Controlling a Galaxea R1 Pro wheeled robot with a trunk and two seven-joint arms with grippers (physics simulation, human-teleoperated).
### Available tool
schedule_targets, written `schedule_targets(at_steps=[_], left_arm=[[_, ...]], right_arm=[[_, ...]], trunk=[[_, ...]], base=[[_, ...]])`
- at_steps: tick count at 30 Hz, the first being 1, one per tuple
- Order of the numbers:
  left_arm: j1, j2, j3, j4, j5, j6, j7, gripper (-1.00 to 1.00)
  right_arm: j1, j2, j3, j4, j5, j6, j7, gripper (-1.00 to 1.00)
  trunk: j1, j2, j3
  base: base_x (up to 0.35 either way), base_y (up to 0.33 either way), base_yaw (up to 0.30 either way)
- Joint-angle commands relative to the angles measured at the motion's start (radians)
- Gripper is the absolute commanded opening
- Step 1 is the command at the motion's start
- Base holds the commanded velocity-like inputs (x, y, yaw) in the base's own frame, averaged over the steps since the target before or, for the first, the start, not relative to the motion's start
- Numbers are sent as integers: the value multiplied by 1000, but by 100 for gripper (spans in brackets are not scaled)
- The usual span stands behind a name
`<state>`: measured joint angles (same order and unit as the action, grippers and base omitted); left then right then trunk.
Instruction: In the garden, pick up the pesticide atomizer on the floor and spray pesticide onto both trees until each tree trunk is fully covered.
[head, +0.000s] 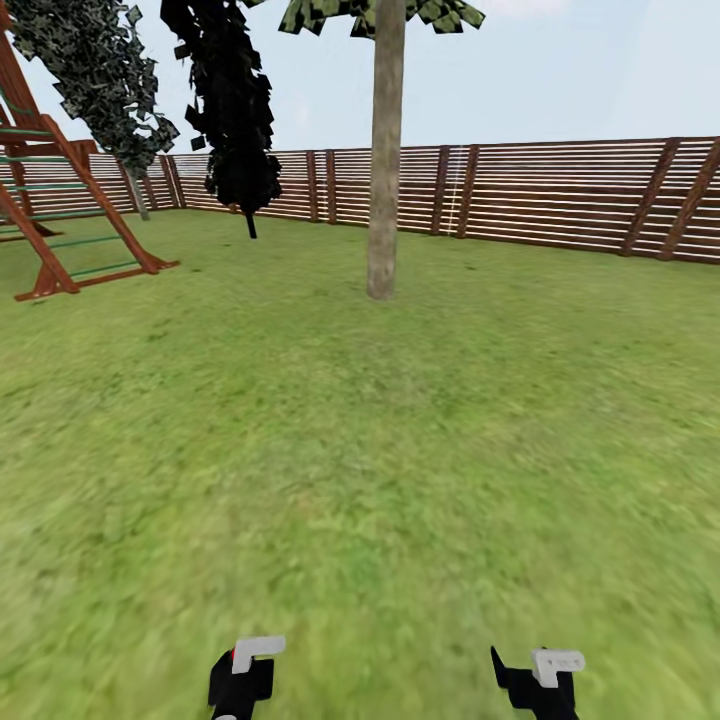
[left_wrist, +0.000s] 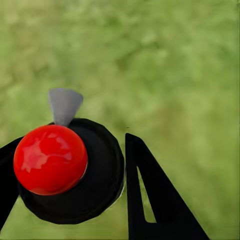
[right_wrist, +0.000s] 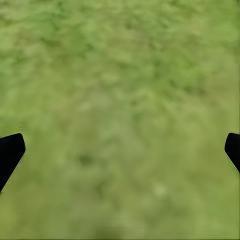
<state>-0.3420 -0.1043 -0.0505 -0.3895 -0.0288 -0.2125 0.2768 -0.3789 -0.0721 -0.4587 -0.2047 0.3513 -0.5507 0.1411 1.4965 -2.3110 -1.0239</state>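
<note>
The pesticide atomizer (left_wrist: 67, 170), a dark round bottle with a red cap and a grey nozzle, sits between the black fingers of my left gripper (left_wrist: 72, 142), which is shut on it. In the head view that gripper (head: 245, 672) hangs low over the grass, and the red cap (head: 238, 657) peeks out. My right gripper (head: 545, 675) is beside it, and in the right wrist view it (right_wrist: 125, 145) is open with only grass between its fingers. A tree with a thick grey-brown tree trunk (head: 384, 170) stands ahead across the lawn. Another tree (head: 95, 70) is far back left.
A brown slatted fence (head: 560, 195) closes the far side of the lawn. A red-brown wooden play frame (head: 45, 210) stands at the left. A black-leaved tree or shrub (head: 235, 110) stands near the fence. Open grass (head: 380, 450) lies between me and the trunk.
</note>
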Motion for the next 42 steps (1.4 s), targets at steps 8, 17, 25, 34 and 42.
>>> schedule_targets(at_steps=[8,17,25,34,42], left_arm=[[0,0,0,0,0,-1,0,-100],[0,0,0,0,0,1,0,-100],[0,0,0,0,0,0,0,-100],[0,0,0,0,0,0,0,-100],[0,0,0,0,0,0,1,-100]], right_arm=[[0,0,0,0,0,0,0,100],[0,0,0,0,0,0,0,100],[0,0,0,0,0,0,0,100],[0,0,0,0,0,0,0,100],[0,0,0,-1,0,0,0,100]], trunk=[[0,0,0],[0,0,0],[0,0,0],[0,0,0],[0,0,0]], base=[[339,0,0],[339,0,0],[339,0,0],[339,0,0],[339,0,0]])
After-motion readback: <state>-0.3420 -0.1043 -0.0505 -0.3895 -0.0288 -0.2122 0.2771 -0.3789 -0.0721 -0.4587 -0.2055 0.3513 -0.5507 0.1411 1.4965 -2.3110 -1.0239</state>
